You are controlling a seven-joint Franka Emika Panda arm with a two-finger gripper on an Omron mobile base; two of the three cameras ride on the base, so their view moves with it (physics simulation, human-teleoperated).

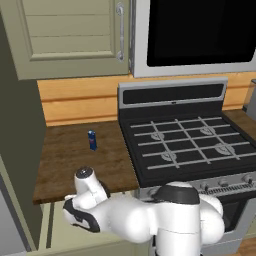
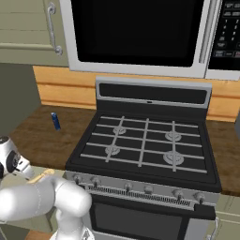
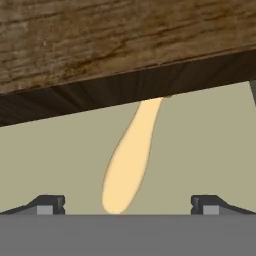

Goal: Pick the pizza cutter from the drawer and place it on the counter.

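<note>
Under the counter [image 3: 100, 45], the pizza cutter [image 3: 127, 165] lies on the drawer [image 3: 200, 145] floor

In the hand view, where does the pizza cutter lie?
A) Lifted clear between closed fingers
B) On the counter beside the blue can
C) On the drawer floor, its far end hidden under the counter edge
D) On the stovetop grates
C: the tan pizza cutter rests on the pale drawer floor, running up under the dark counter edge, with the end effector fingers spread wide either side.
</note>
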